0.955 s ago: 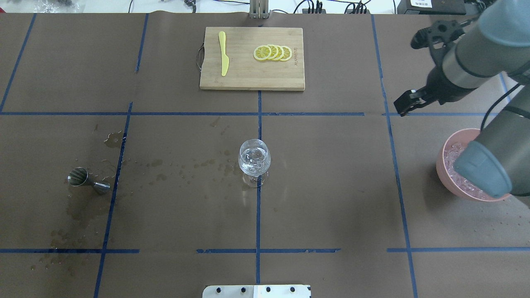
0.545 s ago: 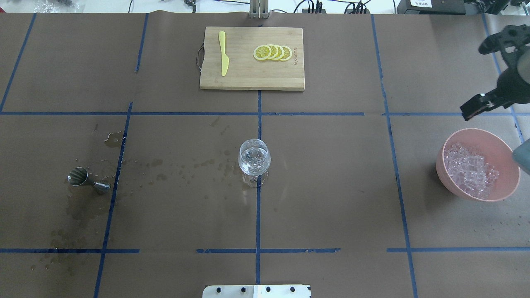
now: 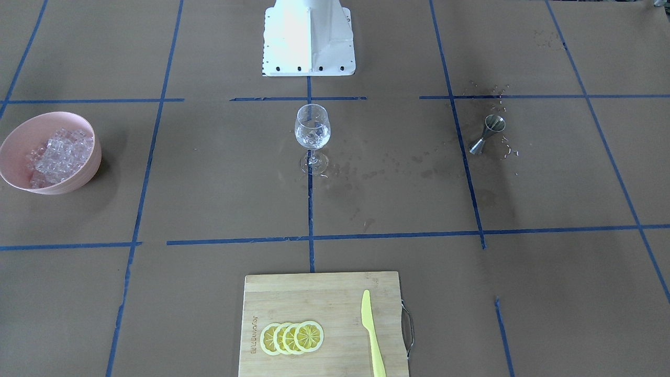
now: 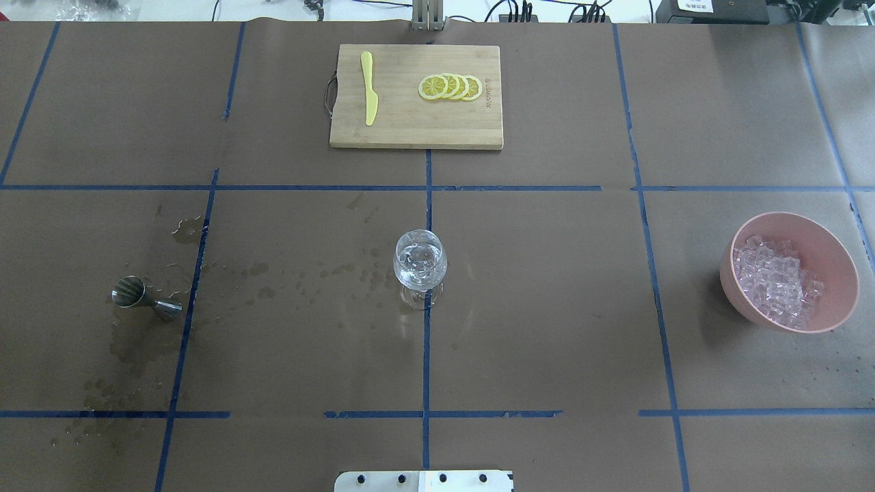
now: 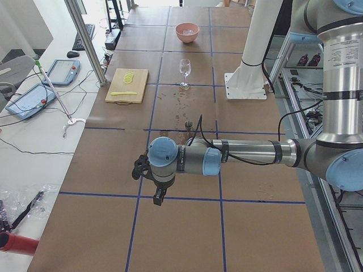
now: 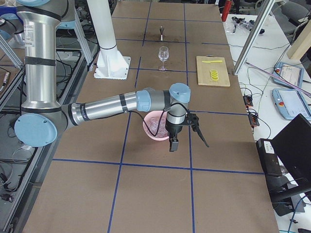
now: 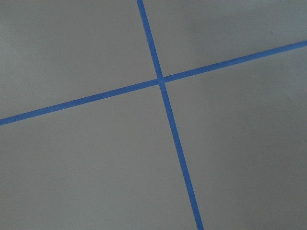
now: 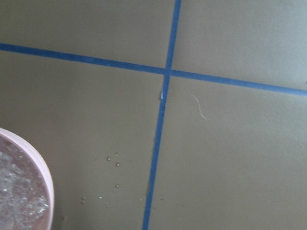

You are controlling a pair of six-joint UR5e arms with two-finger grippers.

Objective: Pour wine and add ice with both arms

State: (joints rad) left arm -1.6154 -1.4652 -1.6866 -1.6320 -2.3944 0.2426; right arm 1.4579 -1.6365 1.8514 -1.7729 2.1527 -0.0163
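A wine glass (image 4: 420, 263) with clear contents in its cup stands upright at the table's middle; it also shows in the front view (image 3: 312, 128). A heap of small clear ice cubes (image 4: 776, 281) lies in a pink bowl (image 4: 842, 277) at the right. In the right side view my right gripper (image 6: 187, 141) hangs just beyond the bowl (image 6: 149, 130), toward the table's end. In the left side view my left gripper (image 5: 150, 184) hangs over bare table near the left end. I cannot tell whether either gripper is open or shut. Neither wrist view shows fingers.
A steel jigger (image 4: 145, 299) stands upright at the left among wet stains. A wooden cutting board (image 4: 410, 130) at the far middle carries lemon slices (image 4: 451, 87) and a yellow knife (image 4: 369, 89). The white pedestal (image 3: 309, 36) stands at the near edge.
My right arm has swung rightward out of the overhead view. It has uncovered the pink bowl and its ice. The glass, jigger and board have not moved.
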